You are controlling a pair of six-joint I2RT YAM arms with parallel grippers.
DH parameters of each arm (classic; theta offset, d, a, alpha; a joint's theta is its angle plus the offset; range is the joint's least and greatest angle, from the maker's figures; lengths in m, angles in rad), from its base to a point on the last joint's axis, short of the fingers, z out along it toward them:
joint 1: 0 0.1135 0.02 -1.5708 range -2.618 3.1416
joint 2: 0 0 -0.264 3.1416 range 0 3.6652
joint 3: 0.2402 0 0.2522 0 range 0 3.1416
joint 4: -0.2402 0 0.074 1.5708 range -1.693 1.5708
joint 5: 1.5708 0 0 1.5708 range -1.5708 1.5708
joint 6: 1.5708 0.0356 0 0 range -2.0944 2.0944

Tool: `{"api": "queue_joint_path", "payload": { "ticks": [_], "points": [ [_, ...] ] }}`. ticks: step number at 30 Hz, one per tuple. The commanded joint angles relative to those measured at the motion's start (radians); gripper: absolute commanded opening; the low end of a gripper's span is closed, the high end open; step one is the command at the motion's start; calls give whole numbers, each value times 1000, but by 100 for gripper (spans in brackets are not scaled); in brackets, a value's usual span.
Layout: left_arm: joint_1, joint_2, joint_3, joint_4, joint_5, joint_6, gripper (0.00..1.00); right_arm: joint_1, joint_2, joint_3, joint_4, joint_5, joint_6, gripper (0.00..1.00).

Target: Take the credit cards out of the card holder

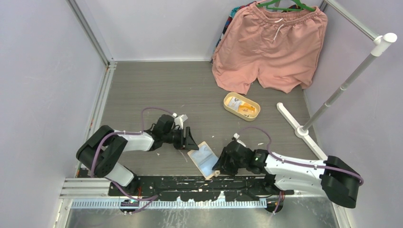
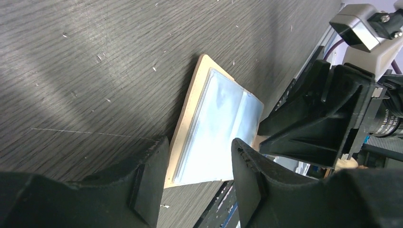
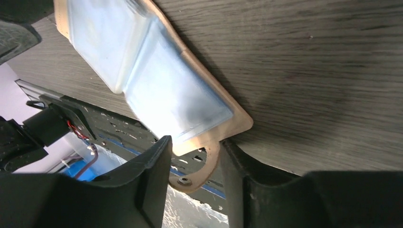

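Note:
The card holder [image 1: 204, 159] lies open and flat near the table's front edge, tan outside with pale bluish pockets [image 2: 216, 128] facing up. Whether any credit cards sit in the pockets I cannot tell. An orange credit card [image 1: 247, 110] and a whitish one [image 1: 233, 103] lie in the oval tan tray [image 1: 227, 109]. My left gripper [image 2: 197, 179] is open, its fingers either side of the holder's far-left end. My right gripper [image 3: 192, 178] is open at the other end. The snap tab [image 3: 205, 167] hangs between its fingers, against the right one.
Pink shorts [image 1: 271, 47] hang on a green hanger at the back right. A white rack pole [image 1: 344, 83] leans from its base [image 1: 294, 124] on the right. A black perforated rail [image 1: 190, 183] runs just past the holder. Frame posts line the left wall.

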Motion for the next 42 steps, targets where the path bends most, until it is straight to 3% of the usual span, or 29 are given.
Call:
{"api": "queue_joint_path", "payload": {
  "ticks": [1,4,7,8,17,21,31,37,42],
  "points": [
    [-3,25,-48,-85,-37,24,53,3,68,-1,125,31,29,42],
    [-2,0,-59,-94,-47,19,53,-4,111,2,169,36,21,27],
    [-3,-20,-72,-103,-61,13,50,-32,137,2,202,32,1,2],
    [-2,-25,-77,-105,-65,12,50,-44,143,0,216,26,-7,1],
    [-2,-98,-136,-90,-132,-49,46,-331,171,49,157,-93,-223,1],
    [-2,-125,-173,-31,-158,-112,46,-424,258,114,138,-145,-341,1],
    [-3,-140,-225,123,-200,-244,46,-465,540,270,207,-231,-455,1],
    [-3,-359,-257,-40,-349,-272,45,-465,565,295,194,-237,-479,1],
    [-2,-595,-288,-216,-485,-277,51,-468,571,292,192,-241,-489,1]
  ]
}}
